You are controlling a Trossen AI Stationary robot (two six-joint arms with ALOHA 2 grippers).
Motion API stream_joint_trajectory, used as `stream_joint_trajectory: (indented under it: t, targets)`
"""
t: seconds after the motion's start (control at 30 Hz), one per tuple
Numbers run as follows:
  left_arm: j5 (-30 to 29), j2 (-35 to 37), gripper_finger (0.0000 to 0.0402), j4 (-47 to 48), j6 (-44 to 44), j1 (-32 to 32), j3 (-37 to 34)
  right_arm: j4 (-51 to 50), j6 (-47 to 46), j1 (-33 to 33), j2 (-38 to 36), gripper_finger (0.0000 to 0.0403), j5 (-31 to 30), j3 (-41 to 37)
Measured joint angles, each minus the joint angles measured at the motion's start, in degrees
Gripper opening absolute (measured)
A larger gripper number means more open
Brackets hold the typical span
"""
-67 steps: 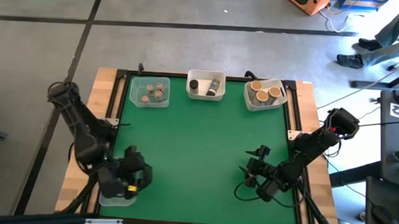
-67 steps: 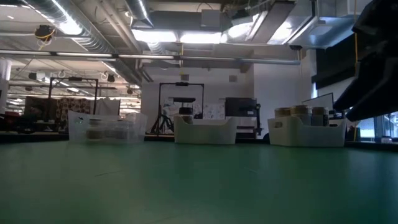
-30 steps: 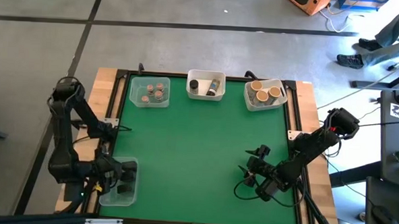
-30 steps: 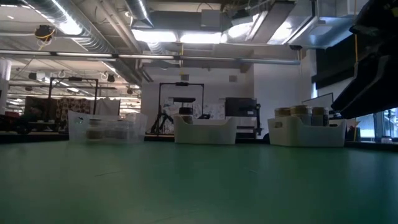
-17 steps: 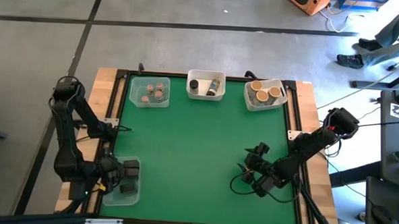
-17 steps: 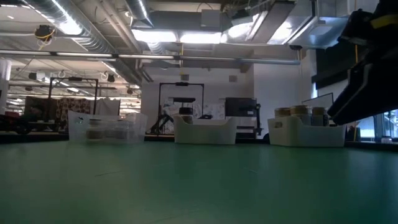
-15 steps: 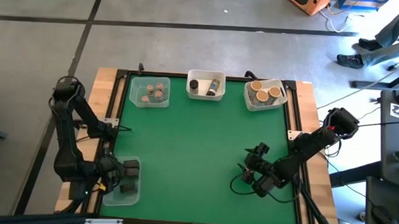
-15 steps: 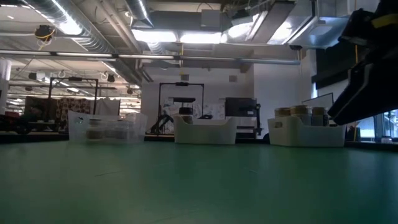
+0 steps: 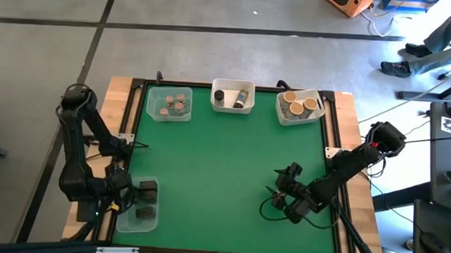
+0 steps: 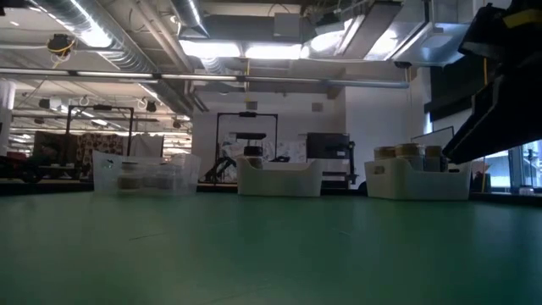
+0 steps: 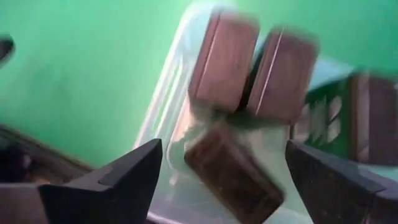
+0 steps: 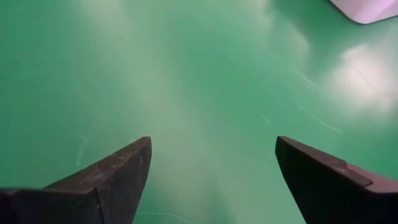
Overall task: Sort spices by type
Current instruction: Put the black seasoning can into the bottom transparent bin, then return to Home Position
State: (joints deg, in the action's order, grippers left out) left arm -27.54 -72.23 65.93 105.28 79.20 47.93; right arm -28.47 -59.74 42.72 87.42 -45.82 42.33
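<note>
Since the earlier high view, left arm drawn back from over the near-left tub toward the worktop's left edge, tub contents now exposed; right arm shifted only slightly. Green worktop [image 9: 223, 180]: large mat in a wooden frame, bare across its middle. Left end effector [image 9: 112, 199]: at the near-left edge just beside the clear tub, fingers spread wide, holding nothing; its wrist view looks past both fingers into the tub. Right end effector [image 9: 282, 191]: low over the near-right part of the mat, fingers spread wide, empty; its wrist view shows bare green and the corner of a pale tub. Near-left clear tub [image 9: 122, 223]: holds dark blocky spices [image 9: 144, 200], at least three brown blocks seen in the left wrist view [image 11: 239, 62], two side by side and one lying askew below them. Far-left clear tub [image 9: 155, 112]: at the far edge, holds round jars with grey-brown lids [image 9: 174, 103], clustered. Far-centre white tub [image 9: 222, 105]: holds dark cylinders [image 9: 243, 96], one upright showing a round top, one lying on its side. Far-right white tub [image 9: 284, 114]: holds round jars with tan lids [image 9: 296, 104], three visible; in the low view their tops stand above the tub wall [image 10: 410, 152].
</note>
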Motion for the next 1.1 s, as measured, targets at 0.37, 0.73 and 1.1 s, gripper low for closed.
stream_joint_trajectory:
  t: [0.37,0.73,1.1]
  targets:
    - [-19.35,9.02,0.0311,-3.48,-22.01,-14.56,3.12,3.14,5.36,-3.99,-0.50,0.0328,-0.23,-0.02]
    - [-12.80,12.09,0.0164,-19.73,-68.55,-44.64,2.09,5.77,38.48,-20.71,-9.95,0.0145,12.96,0.00]
    - [9.24,14.90,0.0006,-44.66,-99.46,-67.08,-4.90,23.53,54.96,-36.46,-28.33,0.0008,35.37,-14.49]
